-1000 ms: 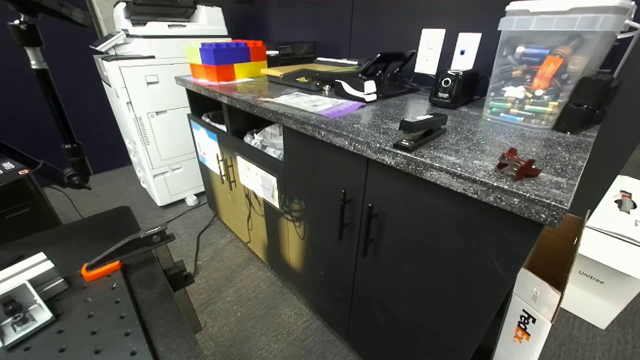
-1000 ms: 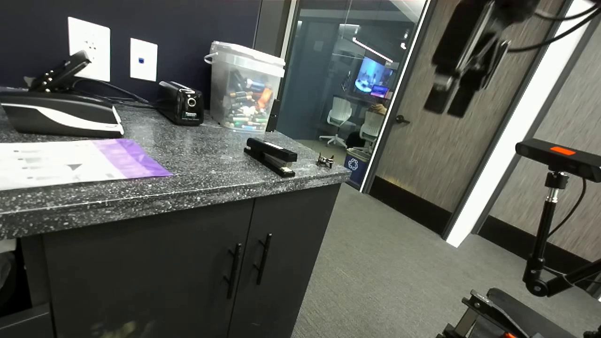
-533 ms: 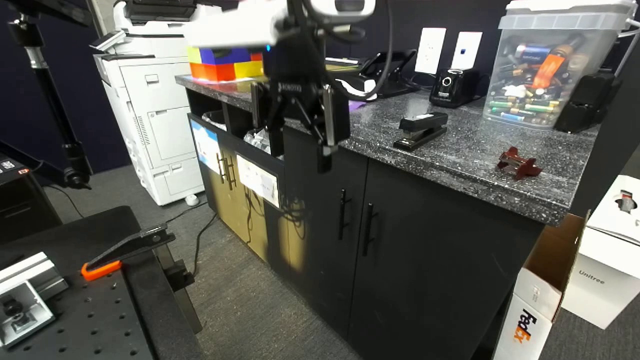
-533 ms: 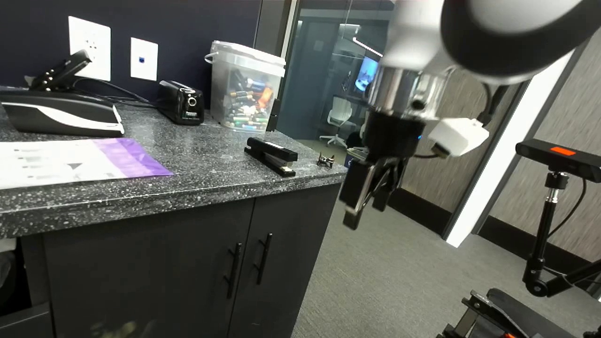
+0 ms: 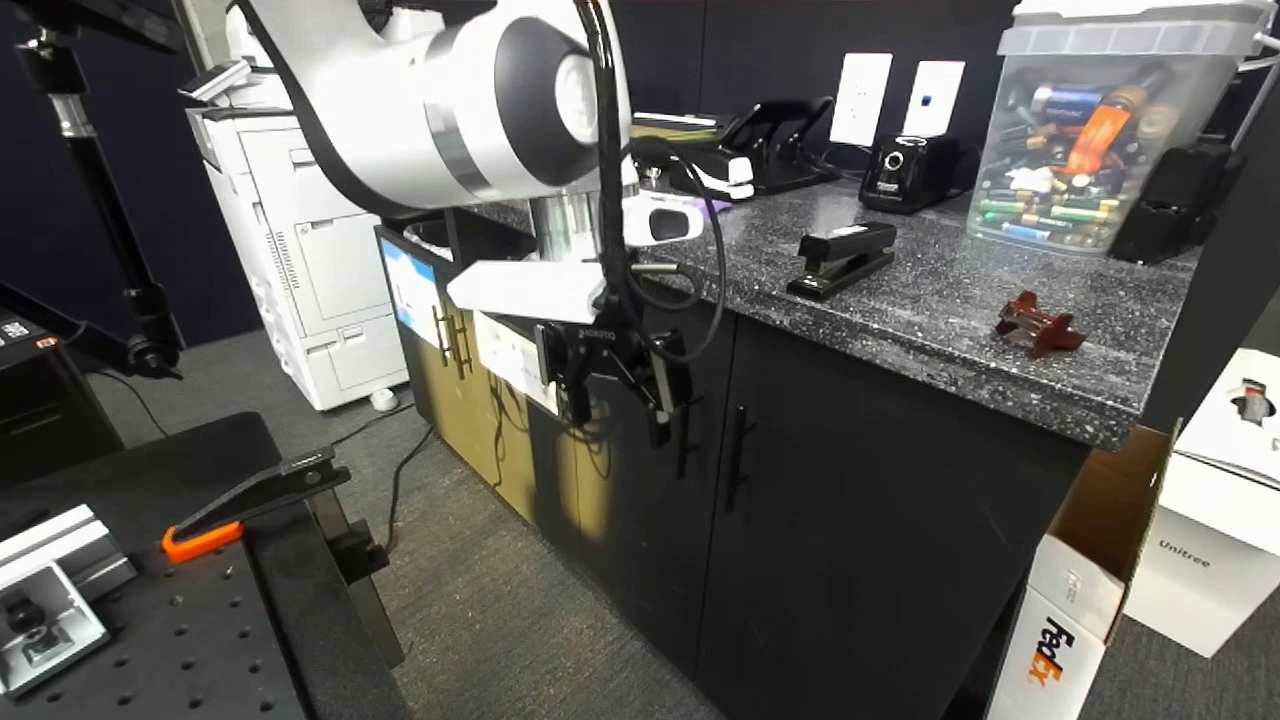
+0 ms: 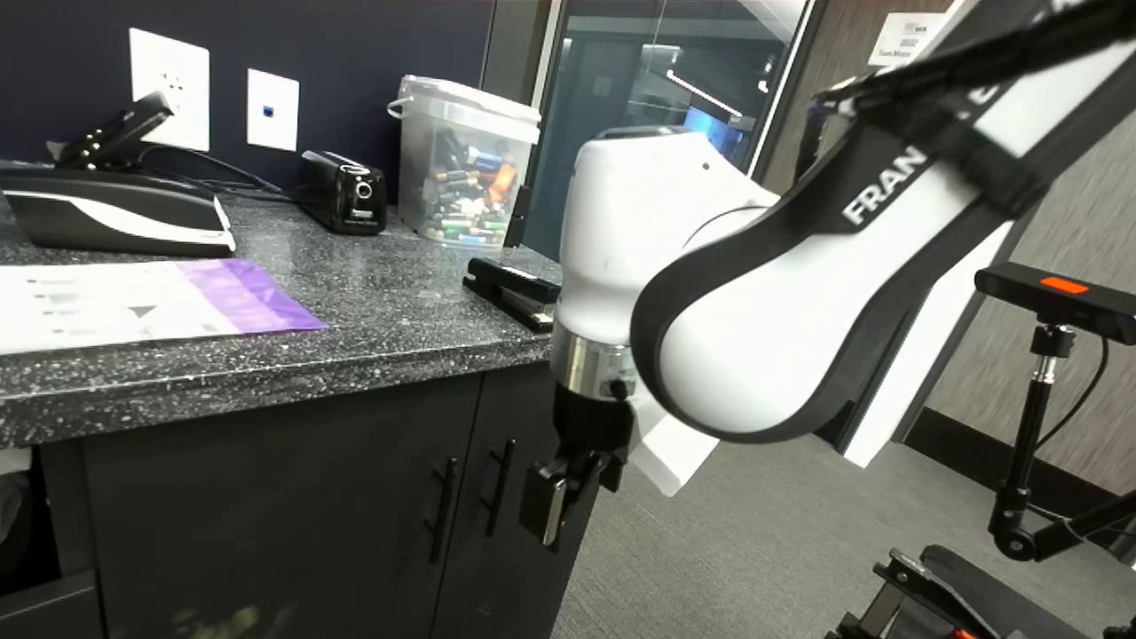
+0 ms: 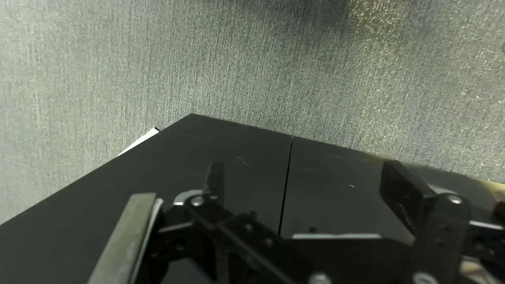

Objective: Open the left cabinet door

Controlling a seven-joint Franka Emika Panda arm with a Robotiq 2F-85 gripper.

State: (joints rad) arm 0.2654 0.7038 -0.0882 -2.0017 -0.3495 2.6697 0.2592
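The gripper [image 5: 620, 422] points downward, its fingers [image 7: 400, 189] spread wide. Against half a second ago it is lower and closer to the left cabinet door [image 6: 275, 506]; then, in an exterior view, it overlapped the front edge of the countertop [image 5: 950, 270], and now it hangs lower than that edge in both exterior views. The door is shut, as it was. Its slim bar handle [image 6: 443, 512] is near the fingers, and an exterior view shows open room between the two. In the wrist view the seam [image 7: 286, 185] between this door and the right door [image 5: 880, 540] runs between the spread fingers, with both panels flush along it. Above the gripper, that thick speckled edge juts out over the door tops; a stapler [image 5: 845, 262] lies near it, on top. Under the fingers, grey carpet [image 5: 530, 620] lies open, bounded opposite the doors by a black table [image 5: 190, 460]. Farthest off, past the outer side of the right door, stand an open FedEx carton [image 5: 1060, 600] and, beyond it, a white Unitree box [image 5: 1195, 540].
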